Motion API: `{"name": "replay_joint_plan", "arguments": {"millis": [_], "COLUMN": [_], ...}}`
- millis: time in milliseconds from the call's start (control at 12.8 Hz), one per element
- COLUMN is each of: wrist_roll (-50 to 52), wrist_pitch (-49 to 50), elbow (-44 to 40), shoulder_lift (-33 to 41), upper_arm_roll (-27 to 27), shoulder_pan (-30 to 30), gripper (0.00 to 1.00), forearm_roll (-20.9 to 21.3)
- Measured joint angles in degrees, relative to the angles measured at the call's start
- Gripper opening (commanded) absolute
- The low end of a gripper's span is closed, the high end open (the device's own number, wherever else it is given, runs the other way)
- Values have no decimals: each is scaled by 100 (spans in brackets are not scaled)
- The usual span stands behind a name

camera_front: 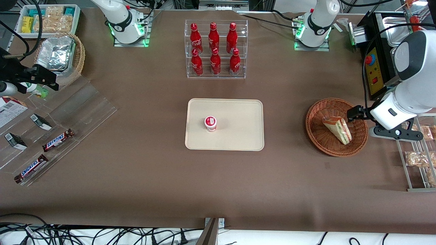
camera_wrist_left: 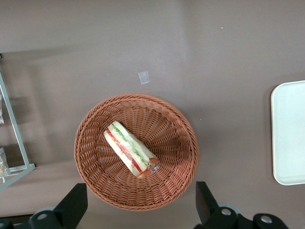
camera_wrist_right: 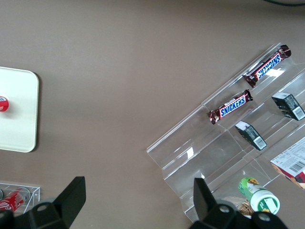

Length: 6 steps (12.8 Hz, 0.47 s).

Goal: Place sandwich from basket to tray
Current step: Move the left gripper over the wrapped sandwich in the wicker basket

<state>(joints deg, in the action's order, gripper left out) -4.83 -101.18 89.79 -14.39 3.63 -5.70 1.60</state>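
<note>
The sandwich (camera_front: 338,129) (camera_wrist_left: 131,149), a clear-wrapped wedge with green and red filling, lies on its side in the round reddish-brown basket (camera_front: 320,110) (camera_wrist_left: 167,129). My gripper (camera_front: 355,115) (camera_wrist_left: 138,206) hovers above the basket's rim on the working arm's side, open, with nothing between its wide-spread black fingers (camera_wrist_left: 72,204). The cream tray (camera_front: 238,112) (camera_wrist_left: 288,138) lies flat at the table's middle, apart from the basket. A small red-and-white cup (camera_front: 210,123) stands on it.
A clear rack of red bottles (camera_front: 215,49) stands farther from the front camera than the tray. A wire rack of bagged snacks (camera_front: 420,160) sits beside the basket at the working arm's end. Acrylic shelves with Snickers bars (camera_front: 58,140) lie toward the parked arm's end.
</note>
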Motion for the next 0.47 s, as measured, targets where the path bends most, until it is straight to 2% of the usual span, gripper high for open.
{"name": "replay_joint_plan", "arguments": {"millis": [467], "wrist_roll": [36], "wrist_pitch": [106], "elbow": [-35], "shoulder_lift": [0], "upper_arm_roll": [2], "shoulder_pan": [19], "gripper": [100], "forearm_roll": [0]}}
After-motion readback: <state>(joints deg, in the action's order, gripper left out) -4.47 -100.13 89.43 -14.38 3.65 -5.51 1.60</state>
